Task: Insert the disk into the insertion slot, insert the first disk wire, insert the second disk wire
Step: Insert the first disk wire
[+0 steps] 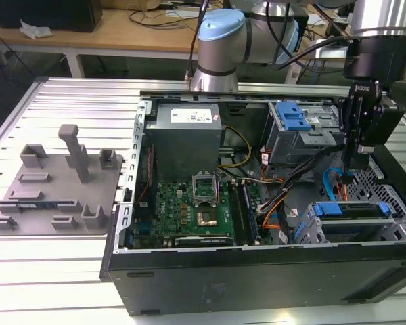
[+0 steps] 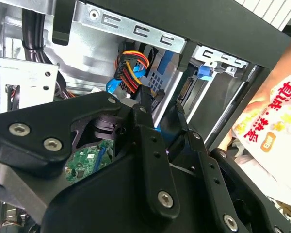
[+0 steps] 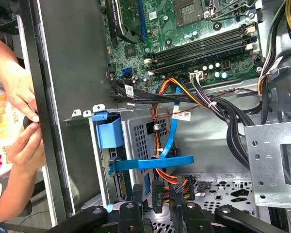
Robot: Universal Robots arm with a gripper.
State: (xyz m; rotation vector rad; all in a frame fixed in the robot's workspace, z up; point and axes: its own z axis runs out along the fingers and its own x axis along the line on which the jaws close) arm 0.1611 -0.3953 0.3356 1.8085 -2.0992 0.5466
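Two fingers (image 3: pixel 137 196) stand part open at the disk wire connector (image 3: pixel 158 193) just beside the insertion slot (image 3: pixel 138 136).

Matt black tool (image 2: pixel 160 99), grey metal insertion slot (image 3: pixel 138 128) (full of little holes), smooth blue plastic tab (image 3: pixel 109 132), ridged metal surface (image 1: pixel 68 101)

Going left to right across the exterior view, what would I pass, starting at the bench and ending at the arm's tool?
grey fixture plate → power supply box → drive cage with blue latch → gripper
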